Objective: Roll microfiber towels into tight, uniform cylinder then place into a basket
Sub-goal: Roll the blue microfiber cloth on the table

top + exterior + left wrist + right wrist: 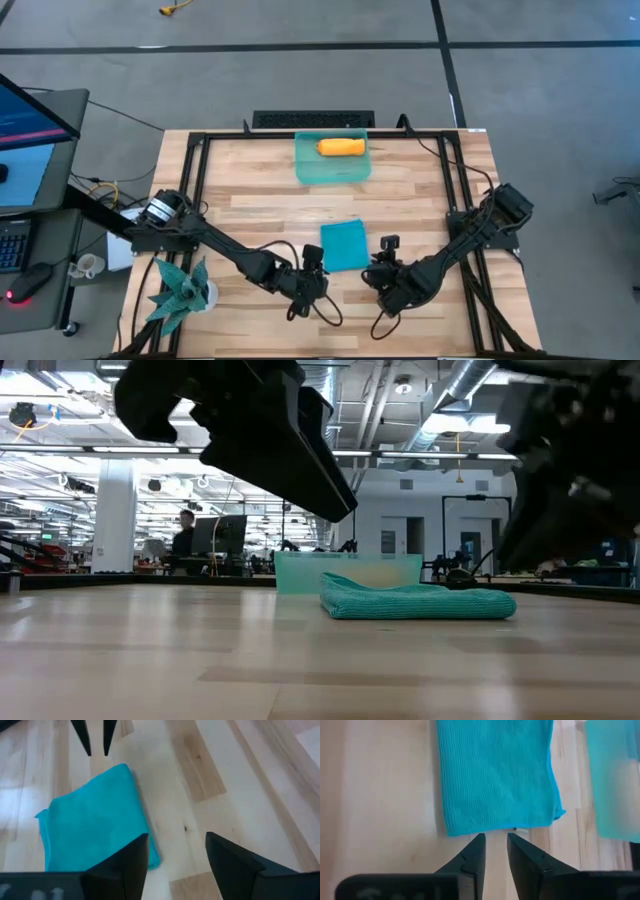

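Observation:
A teal-blue microfiber towel lies folded flat on the wooden table, near its middle; it also shows in the low view. An orange towel, rolled into a cylinder, lies inside the sea-green basket at the far edge. My left gripper hangs open above the towel's near left corner. My right gripper stands just short of the towel's right edge, its fingers a narrow gap apart. Both hover clear of the cloth.
A spiky teal plant in a white pot stands at the near left corner. A black metal frame runs around the table. A monitor and keyboard sit left of the table. A person stands far behind.

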